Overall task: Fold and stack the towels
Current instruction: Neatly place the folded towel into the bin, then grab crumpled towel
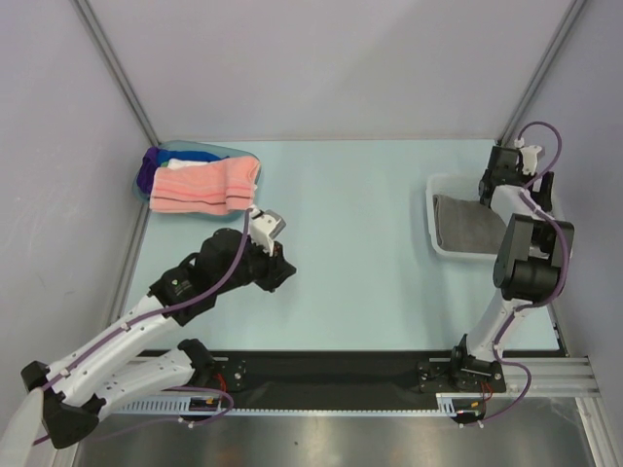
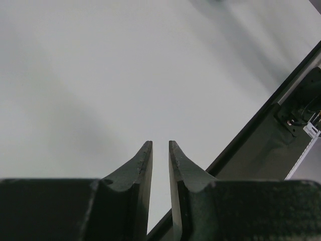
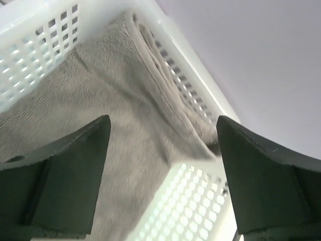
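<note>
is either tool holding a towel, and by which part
Nothing is held: right tool open over the grey towel in the basket, left tool empty.

Open table (image 1: 360,233) between tub (image 1: 195,148) heaped with towels (image 1: 204,185), left, and basket (image 1: 431,209), right

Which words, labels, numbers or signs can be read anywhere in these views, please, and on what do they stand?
None can be read.
The pink towel stack, the grey towel and the white mesh basket show no print.
A small white patch by the rail in the left wrist view is too small to read.
</note>
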